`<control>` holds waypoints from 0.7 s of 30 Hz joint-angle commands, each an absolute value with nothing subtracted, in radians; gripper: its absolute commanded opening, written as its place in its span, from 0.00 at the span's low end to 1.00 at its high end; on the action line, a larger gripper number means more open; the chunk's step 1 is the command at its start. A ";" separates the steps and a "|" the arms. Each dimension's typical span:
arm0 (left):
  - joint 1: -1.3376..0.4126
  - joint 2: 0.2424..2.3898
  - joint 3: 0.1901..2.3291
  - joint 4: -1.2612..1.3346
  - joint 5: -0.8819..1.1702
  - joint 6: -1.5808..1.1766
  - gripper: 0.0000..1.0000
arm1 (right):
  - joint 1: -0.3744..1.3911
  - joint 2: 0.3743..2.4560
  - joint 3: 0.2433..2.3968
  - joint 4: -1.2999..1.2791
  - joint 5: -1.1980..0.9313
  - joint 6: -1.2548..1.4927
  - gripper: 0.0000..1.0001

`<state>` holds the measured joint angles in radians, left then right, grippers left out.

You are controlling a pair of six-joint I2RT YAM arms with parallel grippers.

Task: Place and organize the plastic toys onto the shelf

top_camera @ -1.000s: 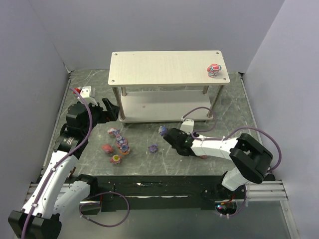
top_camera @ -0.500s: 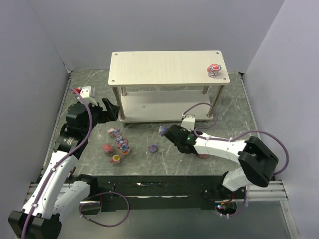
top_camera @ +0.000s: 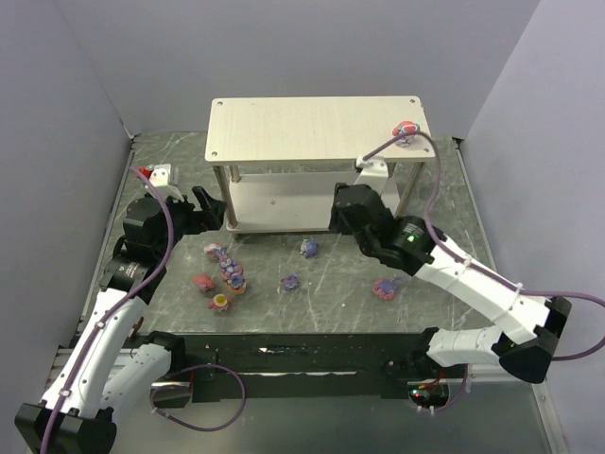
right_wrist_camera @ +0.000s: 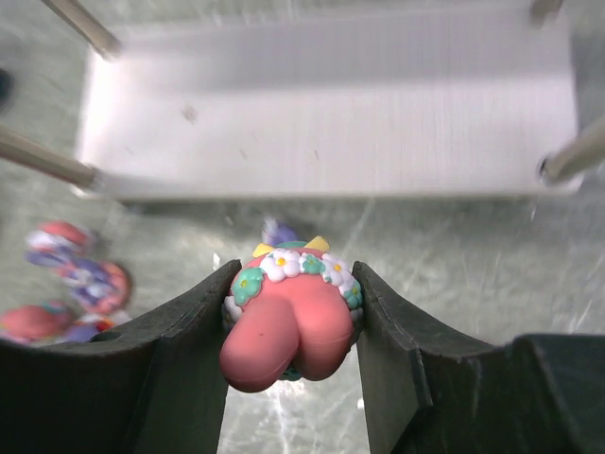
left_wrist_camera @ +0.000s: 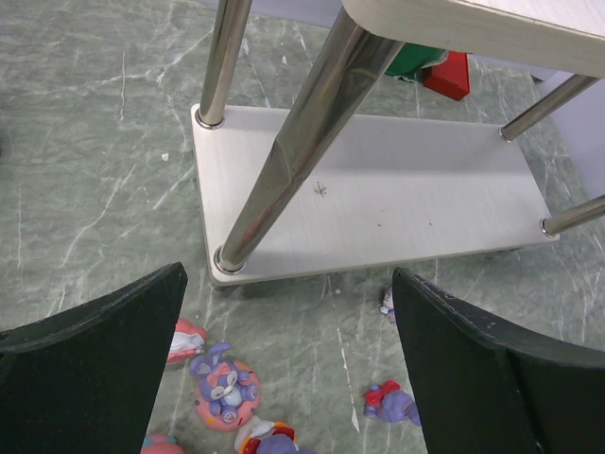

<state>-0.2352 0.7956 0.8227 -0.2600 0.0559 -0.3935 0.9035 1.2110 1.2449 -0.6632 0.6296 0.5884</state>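
The shelf (top_camera: 312, 128) stands at the back of the table, and one red-hooded toy (top_camera: 406, 130) sits on its top board near the right end. My right gripper (top_camera: 342, 202) hangs in front of the shelf's lower board (right_wrist_camera: 331, 123), raised off the table. It is shut on a pink toy with a flower crown (right_wrist_camera: 288, 322). Several plastic toys lie on the table: a cluster (top_camera: 225, 277) at the left, two purple ones (top_camera: 290, 282) (top_camera: 308, 247) and a pink one (top_camera: 385, 288). My left gripper (left_wrist_camera: 288, 369) is open above the table, with a purple rabbit toy (left_wrist_camera: 224, 392) below it.
Silver post legs (left_wrist_camera: 293, 142) hold the top board over the lower one. A red and green object (left_wrist_camera: 444, 71) sits behind the shelf. Grey walls close in the table on both sides and at the back.
My right gripper closed on the pink toy, lifted off the table and swung back toward the shelf's front. The left arm has not moved.
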 commanded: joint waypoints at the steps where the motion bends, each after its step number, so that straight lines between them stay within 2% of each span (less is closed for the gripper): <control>1: -0.238 0.778 0.847 -0.244 0.060 -0.388 0.96 | 0.905 1.175 1.418 -0.716 0.701 0.436 0.00; 8: -0.238 0.776 0.845 -0.242 0.064 -0.388 0.96 | 0.884 1.236 1.603 -0.736 0.768 0.338 0.00; 21: -0.238 0.772 0.845 -0.245 0.052 -0.385 0.96 | 0.736 1.426 1.842 -0.776 0.669 0.241 0.04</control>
<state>-0.2352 0.7914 0.8227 -0.2604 0.0555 -0.3935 0.7639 1.3937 1.7580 -0.7589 0.6827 0.2848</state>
